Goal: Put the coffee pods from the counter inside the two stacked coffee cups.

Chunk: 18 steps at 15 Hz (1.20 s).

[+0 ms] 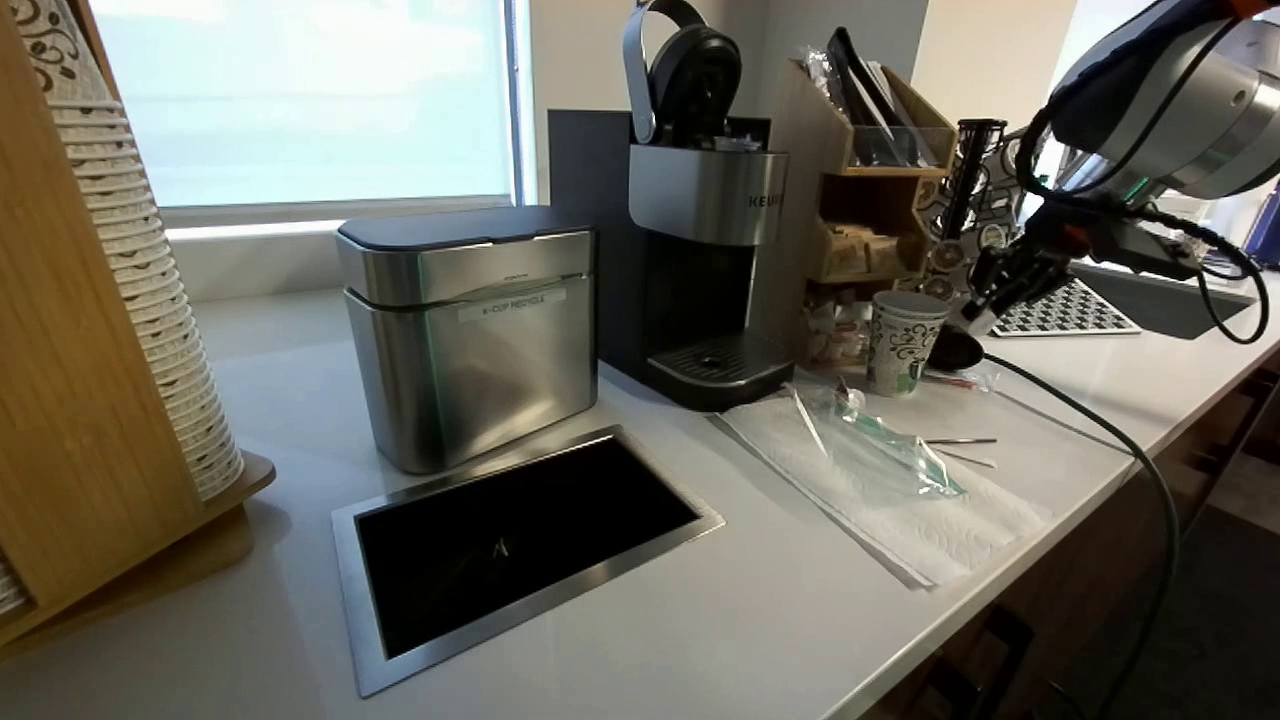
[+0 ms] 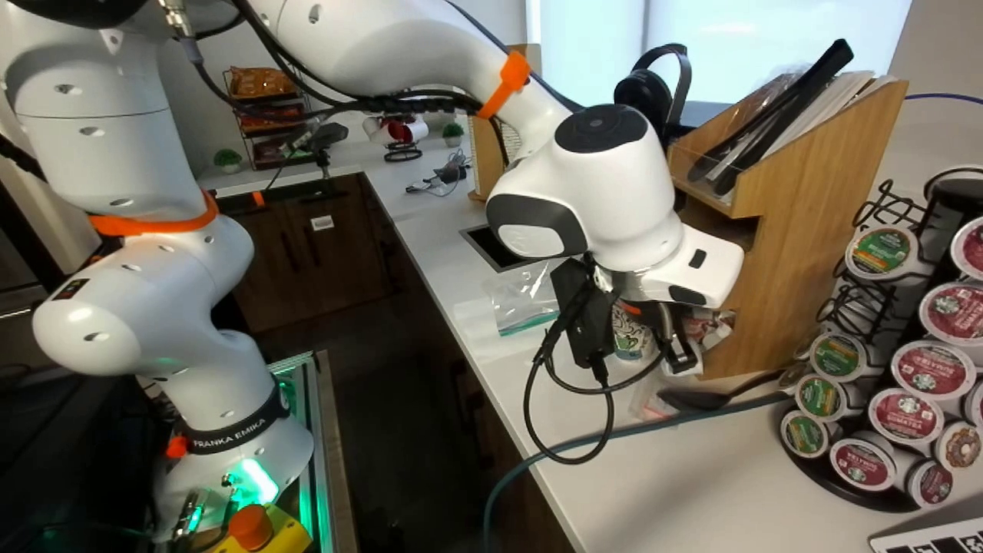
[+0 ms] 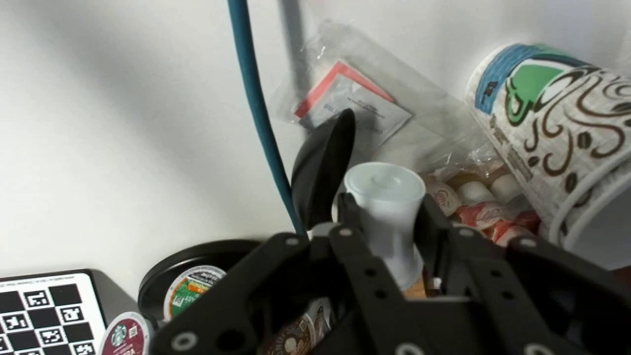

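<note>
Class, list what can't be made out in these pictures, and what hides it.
Inside of the stacked cups, wrist view: partly cut off by the right edge.
White coffee pod, wrist view: sides partly covered by the end effector.
Fine print on the white packet, wrist view: too small, partly behind the black spoon.
Interior of the black inset, in an exterior view: too dark.
Pod rack, in an exterior view: right side cropped by the edge.

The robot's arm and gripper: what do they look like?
The arm is white and rounded, with dark caps, orange straps, black cables and a black band marked FRANKA EMIKA. The gripper is black, with jointed fingers and silvery screws.
</note>
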Tool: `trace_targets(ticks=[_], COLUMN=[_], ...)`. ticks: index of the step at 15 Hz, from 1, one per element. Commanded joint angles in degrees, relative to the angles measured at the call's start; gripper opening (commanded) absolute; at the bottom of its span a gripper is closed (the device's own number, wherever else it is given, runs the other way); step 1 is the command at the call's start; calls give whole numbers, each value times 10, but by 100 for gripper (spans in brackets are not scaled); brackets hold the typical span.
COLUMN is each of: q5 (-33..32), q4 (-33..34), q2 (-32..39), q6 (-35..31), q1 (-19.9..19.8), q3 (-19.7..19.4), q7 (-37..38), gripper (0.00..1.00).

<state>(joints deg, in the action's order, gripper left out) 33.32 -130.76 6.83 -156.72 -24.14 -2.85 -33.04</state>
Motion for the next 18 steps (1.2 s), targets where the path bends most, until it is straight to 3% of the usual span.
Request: trace_targets(ticks=[1,5,11,18], q5=[60,127,118,92], q4=[-74,-123,-114,-91], q2=[-64,-127,-147,-125], q6=[-51,-108,-101,-91], q1=[-1,14,44,64], q3=[11,26,44,65], q7=[-60,-157,-209,-214], gripper=[8,8,8,8])
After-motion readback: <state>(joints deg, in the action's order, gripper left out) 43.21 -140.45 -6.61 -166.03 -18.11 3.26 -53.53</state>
